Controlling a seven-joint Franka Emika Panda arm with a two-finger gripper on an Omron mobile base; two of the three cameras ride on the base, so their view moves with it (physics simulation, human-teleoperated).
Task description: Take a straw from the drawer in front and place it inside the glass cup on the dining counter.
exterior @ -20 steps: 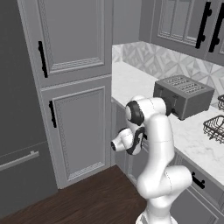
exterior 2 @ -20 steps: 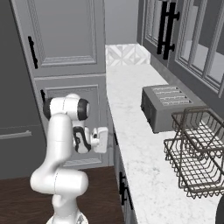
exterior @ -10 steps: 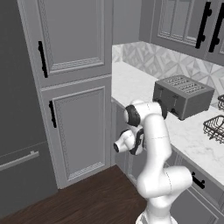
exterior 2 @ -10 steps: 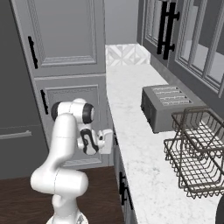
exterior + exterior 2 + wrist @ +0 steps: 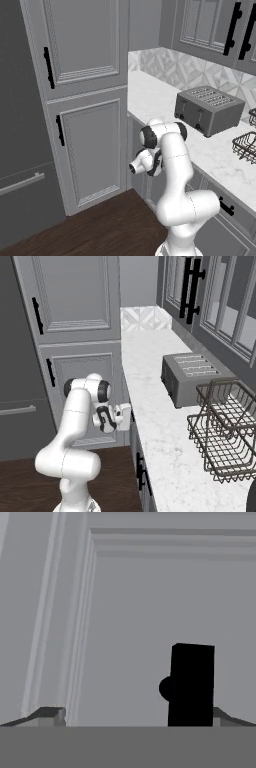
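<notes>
Arm folded low, hand tucked against the cabinet run under the marble worktop [image 5: 165, 436] that carries the grey toaster [image 5: 192, 378] and wire basket [image 5: 227, 428]. Likely reason: the drawer has to be pulled open before any straw can be reached, so the hand goes to the front panel first.

Gripper [image 5: 127, 718] pressed close to the drawer front [image 5: 150, 597], its framed grey panel just ahead. Fingertips set wide apart, one [image 5: 47, 714] at left, the other at right partly behind the black bar handle [image 5: 191, 684]. Handle sits off-centre toward the right fingertip, inside the gap. Jaws parted, nothing held; contact with the handle unclear
</notes>
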